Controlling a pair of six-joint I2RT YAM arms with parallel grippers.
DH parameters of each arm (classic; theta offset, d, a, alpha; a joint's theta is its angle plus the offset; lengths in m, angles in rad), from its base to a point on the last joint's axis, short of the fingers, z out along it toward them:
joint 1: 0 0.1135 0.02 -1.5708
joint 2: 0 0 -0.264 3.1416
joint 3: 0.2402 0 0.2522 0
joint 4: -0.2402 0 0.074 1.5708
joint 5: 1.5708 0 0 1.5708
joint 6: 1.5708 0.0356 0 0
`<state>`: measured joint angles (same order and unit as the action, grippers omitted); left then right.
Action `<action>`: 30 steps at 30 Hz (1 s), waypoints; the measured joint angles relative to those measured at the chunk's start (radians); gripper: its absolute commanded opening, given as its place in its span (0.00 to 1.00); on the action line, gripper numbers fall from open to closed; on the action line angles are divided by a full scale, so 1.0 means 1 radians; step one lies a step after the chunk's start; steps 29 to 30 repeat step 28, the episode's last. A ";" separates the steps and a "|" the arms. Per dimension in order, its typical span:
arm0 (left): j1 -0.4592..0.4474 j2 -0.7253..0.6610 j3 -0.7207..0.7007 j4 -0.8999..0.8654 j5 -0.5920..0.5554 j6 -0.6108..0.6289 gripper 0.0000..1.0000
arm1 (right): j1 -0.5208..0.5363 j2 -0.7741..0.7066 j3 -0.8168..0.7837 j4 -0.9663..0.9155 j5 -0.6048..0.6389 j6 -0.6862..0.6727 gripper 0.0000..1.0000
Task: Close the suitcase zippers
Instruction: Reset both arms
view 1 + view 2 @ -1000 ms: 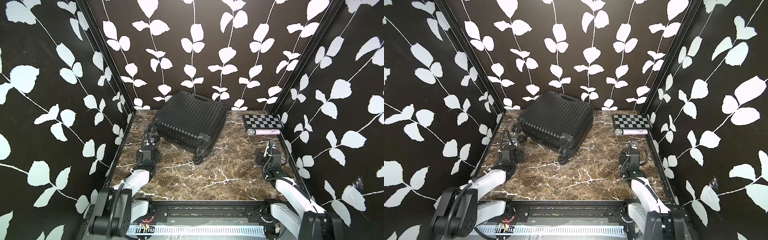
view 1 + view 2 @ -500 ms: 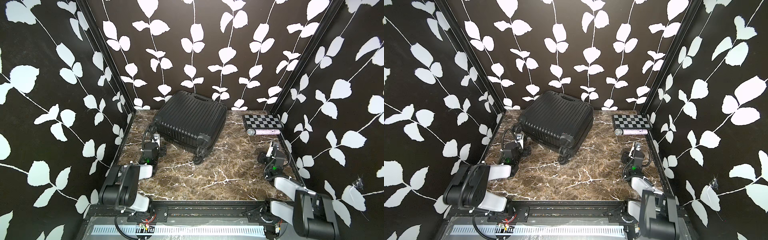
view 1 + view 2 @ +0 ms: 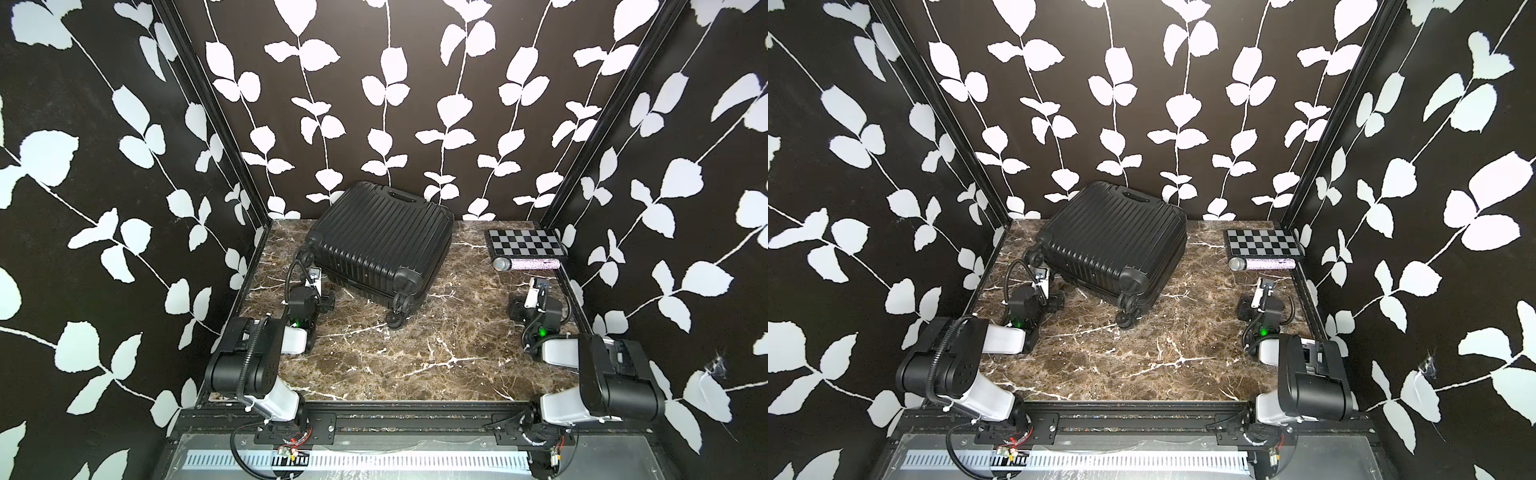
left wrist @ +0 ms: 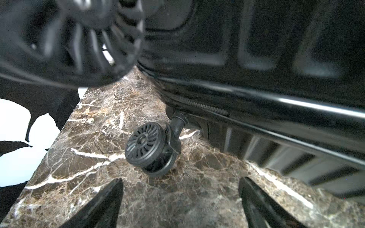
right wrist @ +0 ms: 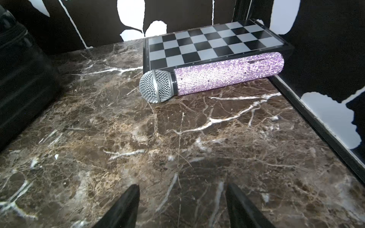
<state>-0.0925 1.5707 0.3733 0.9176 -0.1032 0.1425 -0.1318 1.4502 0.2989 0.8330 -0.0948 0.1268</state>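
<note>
Brown marble worktop inside leaf-patterned black walls lies under both your arms. Your left claw stands open and empty, just short of a spinner wheel of the suitcase. The suitcase lies ribbed side up at the back left, its zipper track running along the seam above that wheel. Your right claw is open and empty too, well apart from the suitcase, facing a glittery purple microphone that touches a chessboard.
</note>
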 measured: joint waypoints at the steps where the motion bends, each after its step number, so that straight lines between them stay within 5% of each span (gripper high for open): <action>1: 0.000 0.000 0.000 0.000 0.000 0.000 0.94 | 0.005 0.004 0.002 0.011 0.001 -0.006 0.70; 4: 0.000 0.000 0.000 -0.002 0.003 0.000 0.95 | 0.051 0.063 0.010 0.093 0.009 -0.036 0.78; 5: 0.000 0.000 0.000 -0.002 0.005 0.000 0.95 | 0.063 0.077 0.019 0.079 0.014 -0.045 0.96; 6: 0.001 0.000 0.000 -0.005 0.005 0.000 0.95 | 0.077 0.081 0.033 0.047 0.020 -0.056 0.99; 30: 0.010 0.000 0.013 -0.037 0.005 -0.004 1.00 | 0.118 0.082 0.082 -0.009 0.103 -0.106 0.98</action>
